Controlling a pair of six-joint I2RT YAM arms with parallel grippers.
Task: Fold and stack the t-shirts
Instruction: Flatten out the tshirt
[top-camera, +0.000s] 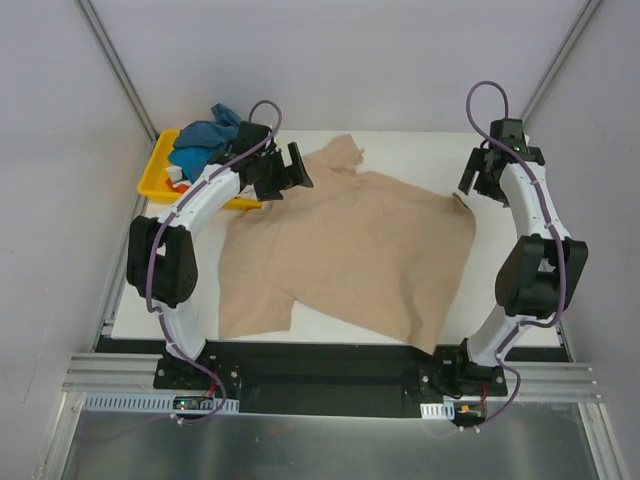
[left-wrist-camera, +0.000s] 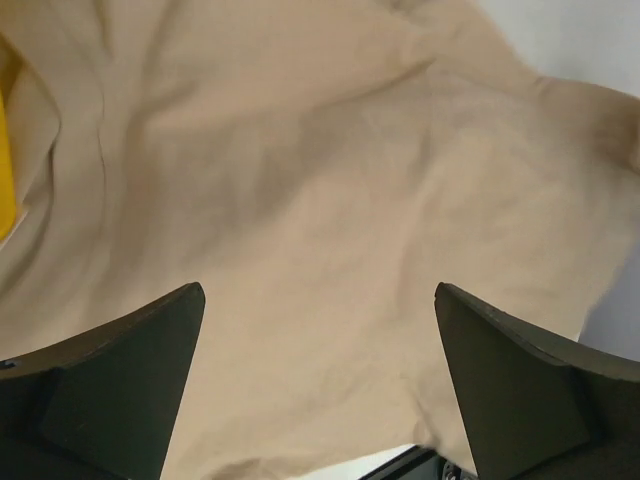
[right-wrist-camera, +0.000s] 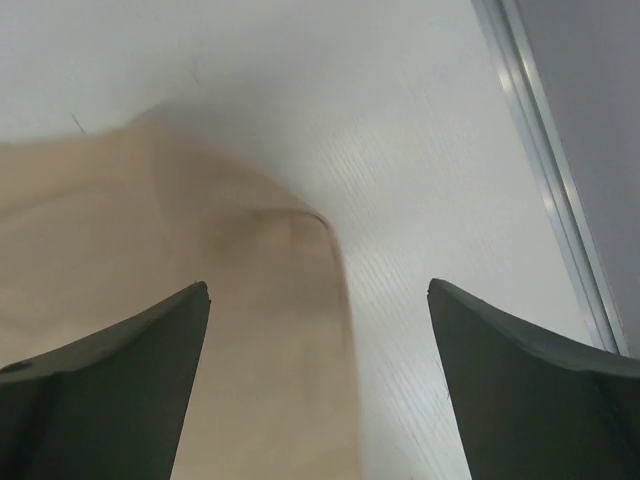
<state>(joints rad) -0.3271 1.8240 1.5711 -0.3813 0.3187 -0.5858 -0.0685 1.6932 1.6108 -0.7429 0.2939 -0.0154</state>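
A large beige-tan t-shirt lies spread over the white table, one corner hanging past the near edge. My left gripper is open and empty above the shirt's far left part, near a bunched sleeve; its wrist view is filled with the beige cloth. My right gripper is open and empty high above the shirt's far right corner. A teal-blue t-shirt lies crumpled in the yellow tray with a bit of white and orange-red cloth.
The shallow yellow tray stands at the table's far left edge, partly behind my left arm. White enclosure walls surround the table. A metal rail runs along the table's right edge. A black base bar lies at the near edge.
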